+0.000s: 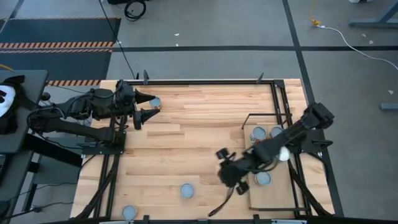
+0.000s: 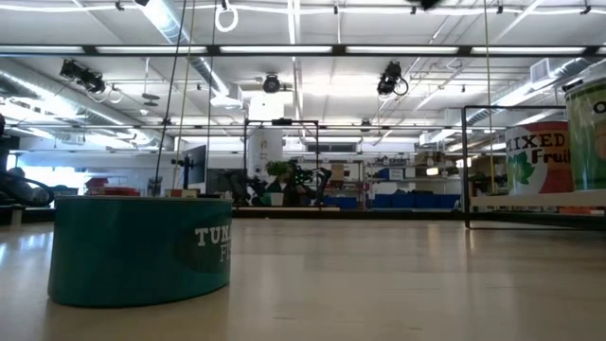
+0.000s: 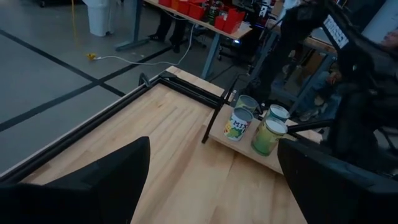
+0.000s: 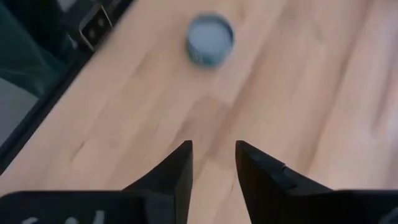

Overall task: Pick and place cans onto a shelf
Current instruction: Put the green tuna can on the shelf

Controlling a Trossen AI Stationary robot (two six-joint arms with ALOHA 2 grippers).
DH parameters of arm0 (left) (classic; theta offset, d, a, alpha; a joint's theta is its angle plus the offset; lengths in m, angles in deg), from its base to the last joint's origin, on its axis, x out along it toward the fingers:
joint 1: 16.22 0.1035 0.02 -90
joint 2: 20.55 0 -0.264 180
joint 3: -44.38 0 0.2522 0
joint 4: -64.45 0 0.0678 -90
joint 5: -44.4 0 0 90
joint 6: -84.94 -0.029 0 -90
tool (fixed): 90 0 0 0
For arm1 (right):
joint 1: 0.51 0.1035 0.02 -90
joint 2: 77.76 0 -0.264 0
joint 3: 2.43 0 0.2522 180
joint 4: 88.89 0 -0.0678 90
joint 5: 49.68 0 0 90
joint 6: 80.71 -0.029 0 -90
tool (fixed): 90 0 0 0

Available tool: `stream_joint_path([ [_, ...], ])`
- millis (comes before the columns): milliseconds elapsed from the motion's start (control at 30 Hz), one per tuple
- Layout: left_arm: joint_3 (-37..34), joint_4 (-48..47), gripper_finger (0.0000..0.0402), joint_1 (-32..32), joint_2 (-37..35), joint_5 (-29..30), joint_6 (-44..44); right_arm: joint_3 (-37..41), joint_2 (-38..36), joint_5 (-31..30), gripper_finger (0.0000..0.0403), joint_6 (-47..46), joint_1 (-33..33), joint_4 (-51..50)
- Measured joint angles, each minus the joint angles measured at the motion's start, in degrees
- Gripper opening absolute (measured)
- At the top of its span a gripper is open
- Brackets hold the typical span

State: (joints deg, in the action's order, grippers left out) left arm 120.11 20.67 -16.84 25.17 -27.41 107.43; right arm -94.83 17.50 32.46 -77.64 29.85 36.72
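Note:
The shelf [image 1: 273,198] is a pale board at the table's right with a black wire frame at its far end. Several cans stand on it, among them a white-topped one [image 1: 284,154]; they also show in the left wrist view [image 3: 236,123]. Two cans stand on the table near its front edge [image 1: 186,190] [image 1: 129,212]. Another can [image 1: 155,102] stands by my left gripper's fingertips. My left gripper [image 1: 148,106] is wide open and empty at the far left. My right gripper [image 1: 231,178] is just left of the shelf, its fingers a narrow gap apart and empty [image 4: 212,163], with a can [image 4: 210,38] ahead.
A black frame [image 1: 205,81] runs along the table's far edge and down both sides. A dark cable [image 1: 221,205] hangs from my right arm. In the low view a teal tin [image 2: 142,248] stands close, with bare tabletop in the middle.

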Motion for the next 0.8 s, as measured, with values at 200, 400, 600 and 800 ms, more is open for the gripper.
stream_joint_path([
  [200,0.0,-0.26,0.0357,0.02,0.0,-0.02,0.88,-11.43,11.57,4.67,0.0144,11.46,-3.75,1.57],
  [400,0.0,-0.28,0.0357,0.0,0.0,-0.02,0.75,-13.61,16.09,9.41,0.0143,18.78,-6.86,3.35],
  [600,0.0,-0.24,0.0357,0.06,-0.04,-0.02,-0.89,-13.56,21.37,11.63,0.0143,20.96,-8.37,14.72],
  [800,-0.02,-0.44,0.0357,0.06,-0.58,-0.02,0.38,-14.5,27.37,17.14,0.0143,21.11,-8.73,21.46],
])
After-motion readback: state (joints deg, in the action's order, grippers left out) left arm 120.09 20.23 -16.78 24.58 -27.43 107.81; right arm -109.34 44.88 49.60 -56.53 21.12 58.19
